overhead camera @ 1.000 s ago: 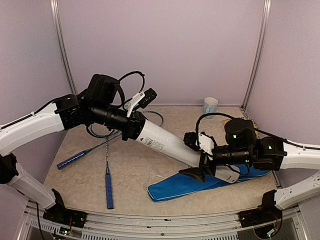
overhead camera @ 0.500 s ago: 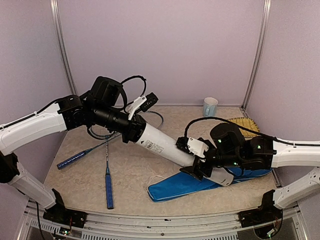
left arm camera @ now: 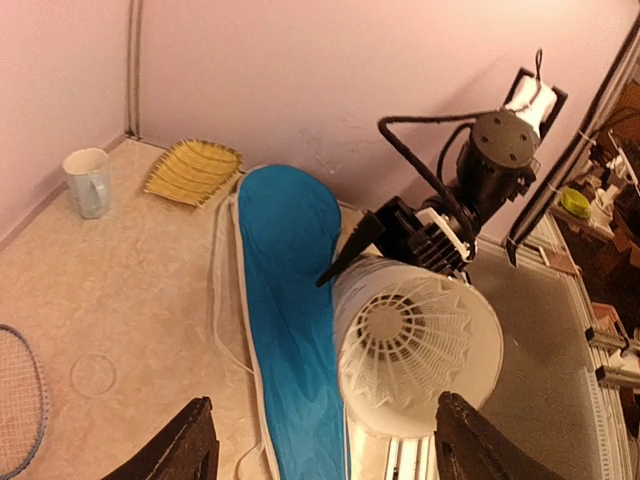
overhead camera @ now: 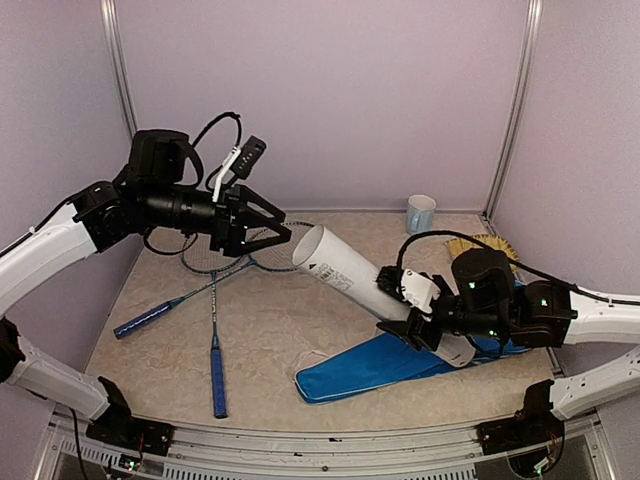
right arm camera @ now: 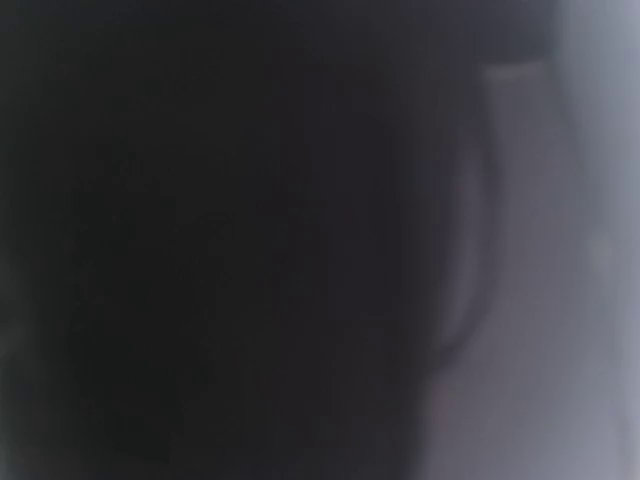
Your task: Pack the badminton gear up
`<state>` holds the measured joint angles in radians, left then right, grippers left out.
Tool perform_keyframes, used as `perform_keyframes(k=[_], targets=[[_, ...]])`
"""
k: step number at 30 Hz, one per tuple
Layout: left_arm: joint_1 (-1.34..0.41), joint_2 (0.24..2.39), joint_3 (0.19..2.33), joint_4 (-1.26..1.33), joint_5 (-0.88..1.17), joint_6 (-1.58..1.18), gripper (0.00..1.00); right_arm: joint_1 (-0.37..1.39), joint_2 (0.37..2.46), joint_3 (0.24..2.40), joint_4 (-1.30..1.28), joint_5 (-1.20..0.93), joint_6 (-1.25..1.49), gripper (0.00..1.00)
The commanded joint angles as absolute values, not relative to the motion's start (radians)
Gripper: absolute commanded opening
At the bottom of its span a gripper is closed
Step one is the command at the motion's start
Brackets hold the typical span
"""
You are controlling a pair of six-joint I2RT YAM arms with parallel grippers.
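The long white tube (overhead camera: 345,273) lies tilted, its open mouth raised toward the left. My right gripper (overhead camera: 420,326) is shut on the tube's lower end, above the blue cover (overhead camera: 365,366). My left gripper (overhead camera: 285,224) stands open just left of the mouth, apart from it. In the left wrist view I look into the tube (left arm camera: 470,375), where a white shuttlecock (left arm camera: 410,335) sits, with the left gripper (left arm camera: 325,445) spread wide on either side and the cover (left arm camera: 290,290) beyond. Two rackets with blue handles (overhead camera: 215,365) (overhead camera: 150,317) lie at the left. The right wrist view is dark.
A pale blue mug (overhead camera: 420,212) stands at the back wall. A straw-coloured brush (overhead camera: 488,244) lies at the back right, behind my right arm. The walls of the booth close in the table on three sides.
My left gripper let go of the tube's upper end, opened and drew back to the left. My right gripper closed round the lower end, and the tube slid to the right.
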<state>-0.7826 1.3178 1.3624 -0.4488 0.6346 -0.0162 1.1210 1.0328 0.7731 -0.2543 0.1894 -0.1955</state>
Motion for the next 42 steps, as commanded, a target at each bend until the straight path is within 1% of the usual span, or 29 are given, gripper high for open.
perform_keyframes(k=[1,4,7,12,15,16,19,22,32,39,42], targets=[[-0.642,1.218,1.293,-0.307,0.745,-0.083,0.75,1.118,0.968,0.754,-0.197,0.253,-0.191,0.55],[-0.552,1.210,1.210,-0.200,0.705,-0.167,0.78,1.117,0.932,0.742,-0.183,0.273,-0.180,0.55],[-0.521,1.285,1.202,-0.211,0.540,-0.177,0.78,1.117,0.890,0.725,-0.157,0.281,-0.162,0.55],[-0.519,1.494,1.231,-0.199,0.397,-0.175,0.72,1.117,0.838,0.709,-0.150,0.284,-0.132,0.55],[-0.564,1.646,1.318,-0.263,0.227,-0.158,0.68,1.117,0.825,0.706,-0.163,0.284,-0.115,0.55],[-0.577,1.697,1.350,-0.278,0.203,-0.153,0.67,1.117,0.822,0.703,-0.166,0.283,-0.110,0.55],[-0.617,1.844,1.444,-0.308,0.168,-0.160,0.61,1.117,0.814,0.699,-0.169,0.287,-0.101,0.55],[-0.635,1.975,1.541,-0.339,0.123,-0.185,0.50,1.117,0.806,0.694,-0.172,0.287,-0.092,0.55],[-0.689,2.287,1.837,-0.443,0.067,-0.198,0.39,1.118,0.788,0.674,-0.156,0.268,-0.083,0.55],[-0.705,2.409,1.954,-0.508,-0.017,-0.196,0.34,1.117,0.774,0.670,-0.157,0.263,-0.079,0.54],[-0.715,2.455,1.980,-0.528,-0.045,-0.190,0.30,1.118,0.769,0.665,-0.156,0.262,-0.078,0.54]])
